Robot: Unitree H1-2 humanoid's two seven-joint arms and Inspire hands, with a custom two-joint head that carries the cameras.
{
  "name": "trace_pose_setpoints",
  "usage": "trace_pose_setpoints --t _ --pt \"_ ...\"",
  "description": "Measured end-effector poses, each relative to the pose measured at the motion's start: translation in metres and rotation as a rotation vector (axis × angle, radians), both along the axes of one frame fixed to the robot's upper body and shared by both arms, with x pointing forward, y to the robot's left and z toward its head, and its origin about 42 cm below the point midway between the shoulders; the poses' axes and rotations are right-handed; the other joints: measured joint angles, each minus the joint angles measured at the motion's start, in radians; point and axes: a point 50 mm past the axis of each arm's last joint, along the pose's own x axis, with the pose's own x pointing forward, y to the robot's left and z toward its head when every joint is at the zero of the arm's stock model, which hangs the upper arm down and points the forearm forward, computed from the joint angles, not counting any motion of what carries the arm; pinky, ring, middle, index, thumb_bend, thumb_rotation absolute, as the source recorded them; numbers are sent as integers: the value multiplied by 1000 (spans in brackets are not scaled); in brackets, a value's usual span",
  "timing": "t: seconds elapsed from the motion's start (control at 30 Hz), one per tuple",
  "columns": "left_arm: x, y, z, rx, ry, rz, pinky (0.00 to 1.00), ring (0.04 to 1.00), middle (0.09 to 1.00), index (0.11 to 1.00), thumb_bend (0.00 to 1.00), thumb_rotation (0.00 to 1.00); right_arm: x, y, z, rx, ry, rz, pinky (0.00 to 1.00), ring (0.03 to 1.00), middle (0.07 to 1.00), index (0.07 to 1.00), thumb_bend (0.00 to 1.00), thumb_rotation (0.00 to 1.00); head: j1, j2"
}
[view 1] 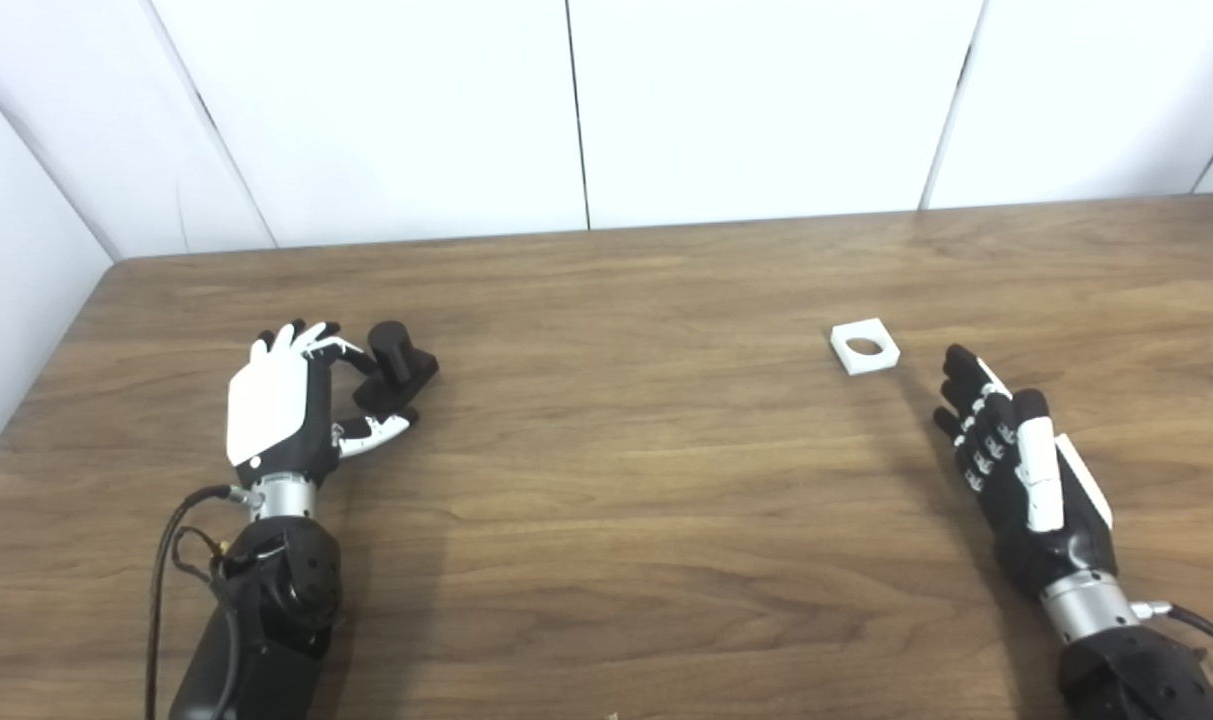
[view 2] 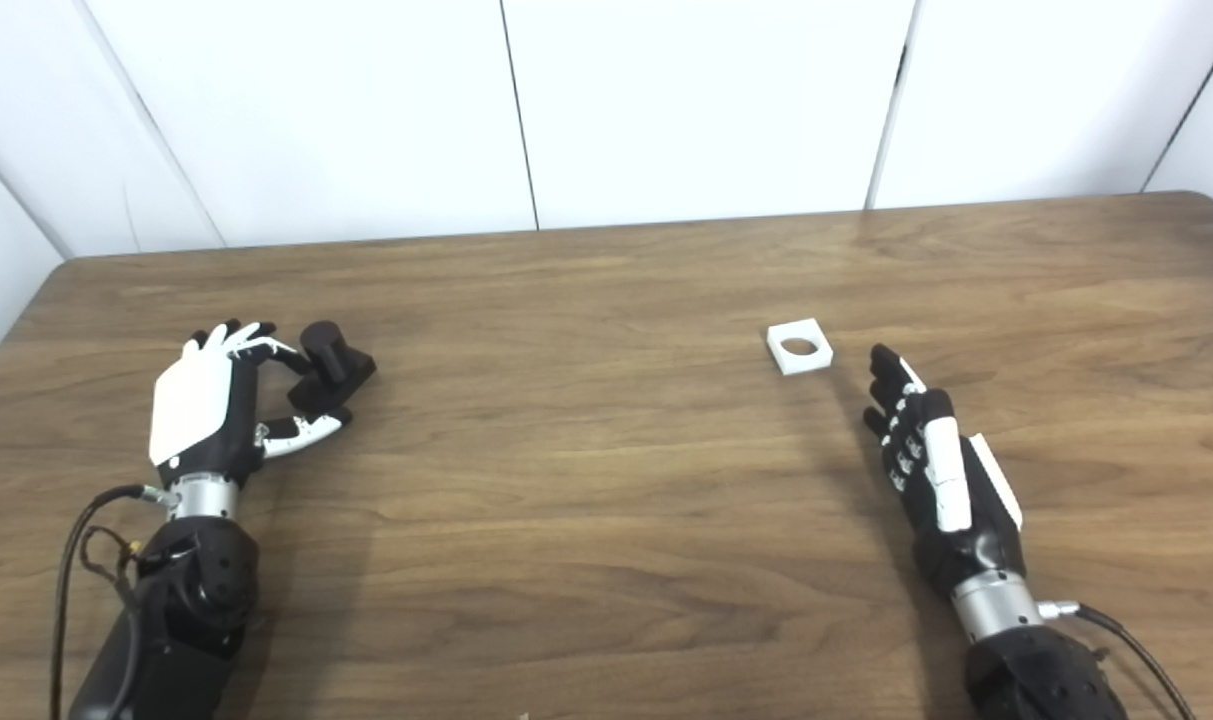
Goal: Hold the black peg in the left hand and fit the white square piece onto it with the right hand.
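The wooden counter [view 1: 606, 480] fills most of both views, brown and grained, backed by white wall panels [view 1: 746, 100]; it carries only two loose things, and neither is a vessel of any kind.

The left hand [view 1: 286, 405] lies toward the counter's left side, its white back plate facing up and its arm coming in from the lower left with a dark cable [view 1: 166, 560] looping beside the wrist; its fingers [view 1: 311, 340] curl over toward the black peg [view 1: 398, 365], with the thumb reaching in below the base; fingertips and thumb tip look to be touching the peg, bracketing it from the hand's side; the peg's square base appears to rest on the counter, its round post standing upright; whether the grasp is firm cannot be told from these views.

The right hand [view 2: 931, 470] sits at the right side, its arm entering from the lower right; its fingers [view 2: 891, 385] are straight, spread a little and released, holding nothing; they point up and leftward across the counter.

The white square piece [view 2: 799, 347] lies flat on the counter, right of centre, its round hole facing up; it is near the right fingertips but apart from them, lying just beyond and to their left; it is well apart from the peg and the left hand.
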Motion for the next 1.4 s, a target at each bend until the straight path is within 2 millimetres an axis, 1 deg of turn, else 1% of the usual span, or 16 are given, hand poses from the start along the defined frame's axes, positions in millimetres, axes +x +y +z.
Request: trace_pose_setpoints --t 0.07,0.17,0.4,0.93,1.07,1.4 --pt "0 0 0 -7 -3 -5 1000 960 862 492 538 77 0 0 0 -1 0 0 1000 1000 982 944 668 1000 2 0" --pt "0 -2 0 -6 -6 -13 1000 963 864 489 519 70 0 -1 0 0 0 3 1000 1000 984 942 665 1000 2 0" --pt "0 0 -3 -4 8 -1 1000 961 862 487 516 63 -1 -1 0 14 0 5 1000 1000 977 932 680 973 2 -2" --pt "0 -1 -4 -1 2 1 1000 943 847 486 521 68 -2 -4 0 3 2 16 1000 1000 987 944 665 995 8 -9" --pt "0 -2 -4 0 -7 3 1000 944 847 486 521 65 -2 -4 0 3 1 22 1000 1000 989 948 681 992 8 -8" --pt "-2 -4 -4 1 -9 -8 992 931 834 485 521 65 -2 -4 0 3 2 23 1000 1000 986 942 685 989 9 -5"
